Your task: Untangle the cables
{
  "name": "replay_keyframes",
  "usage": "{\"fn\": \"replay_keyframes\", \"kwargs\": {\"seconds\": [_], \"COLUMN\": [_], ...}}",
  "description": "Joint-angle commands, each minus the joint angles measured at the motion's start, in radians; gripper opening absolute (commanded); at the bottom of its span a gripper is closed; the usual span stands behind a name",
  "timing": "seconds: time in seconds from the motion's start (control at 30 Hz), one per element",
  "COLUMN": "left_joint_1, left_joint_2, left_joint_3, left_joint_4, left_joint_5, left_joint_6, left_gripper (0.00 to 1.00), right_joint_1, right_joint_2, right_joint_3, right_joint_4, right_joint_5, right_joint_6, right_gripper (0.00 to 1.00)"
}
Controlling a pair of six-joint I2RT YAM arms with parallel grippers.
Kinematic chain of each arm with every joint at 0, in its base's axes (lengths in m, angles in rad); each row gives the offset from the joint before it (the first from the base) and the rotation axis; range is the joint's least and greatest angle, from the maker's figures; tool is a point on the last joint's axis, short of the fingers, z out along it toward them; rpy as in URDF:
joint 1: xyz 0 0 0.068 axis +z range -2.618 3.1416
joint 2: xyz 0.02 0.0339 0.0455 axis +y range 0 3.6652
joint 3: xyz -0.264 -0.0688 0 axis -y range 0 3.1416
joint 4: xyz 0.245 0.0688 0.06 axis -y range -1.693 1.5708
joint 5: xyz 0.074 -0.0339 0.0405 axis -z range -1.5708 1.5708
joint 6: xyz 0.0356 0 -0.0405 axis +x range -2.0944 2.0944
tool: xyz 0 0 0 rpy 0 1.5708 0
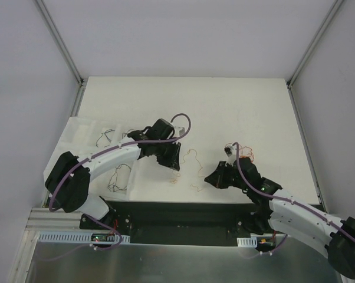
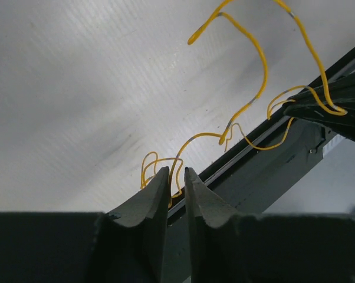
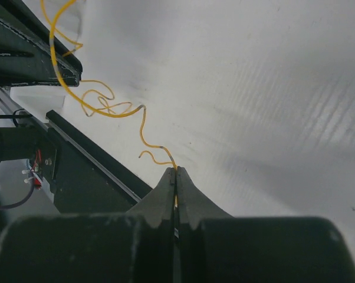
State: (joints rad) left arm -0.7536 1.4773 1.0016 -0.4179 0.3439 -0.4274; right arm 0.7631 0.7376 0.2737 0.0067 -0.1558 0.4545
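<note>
Though no tight knot shows anywhere on the table [image 1: 224, 106], the cables [image 1: 195, 158] do not look fully parted to me. One yellow wire [image 2: 265, 68] hangs in curls between the two arms, over the near part of the table. The right gripper [image 3: 176, 171] has its jaws pressed tight together, with that wire coming out at their tips. The left gripper [image 2: 176, 172] stands with a narrow gap between its fingers. The gap is wider than the wire that runs through it, so I judge it sits loosely around the wire and does not pinch it.

From above, thin black wires [image 1: 107, 137] lie in a pale, divided tray at the left, and an orange and red curl [image 1: 246, 154] lies behind the right arm, well apart from them. I reckon most of the sorting is done. What is left seems to be the yellow piece. It makes small loops near the left fingertips, and I cannot tell whether a second strand is caught there.
</note>
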Motion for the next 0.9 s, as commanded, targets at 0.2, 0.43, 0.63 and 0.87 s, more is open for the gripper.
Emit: {"fn": "replay_keyframes", "kwargs": {"seconds": [0.2,0.43,0.63,0.87], "left_joint_1": [-0.010,-0.010,-0.007,-0.035], "left_joint_2": [0.020,-0.092,-0.117,-0.022], "left_joint_3": [0.014,-0.053,-0.061,-0.006], "left_joint_4": [0.143,0.134,0.024,-0.024], "left_joint_5": [0.187,0.100,0.012,-0.084], "left_joint_6": [-0.076,-0.048,-0.054,-0.120], "left_gripper": [0.30,0.63,0.99,0.99], "right_joint_1": [0.005,0.007,0.002,-0.011], "right_joint_2": [0.210,0.249,0.172,0.014], "right_joint_3": [-0.016,0.015,0.029,0.029], "right_joint_4": [0.389,0.316,0.176,0.038], "right_joint_5": [-0.134,-0.096,-0.030,0.048], "right_joint_6": [0.137,0.119,0.058,0.021], "right_gripper": [0.01,0.36,0.61,0.70]}}
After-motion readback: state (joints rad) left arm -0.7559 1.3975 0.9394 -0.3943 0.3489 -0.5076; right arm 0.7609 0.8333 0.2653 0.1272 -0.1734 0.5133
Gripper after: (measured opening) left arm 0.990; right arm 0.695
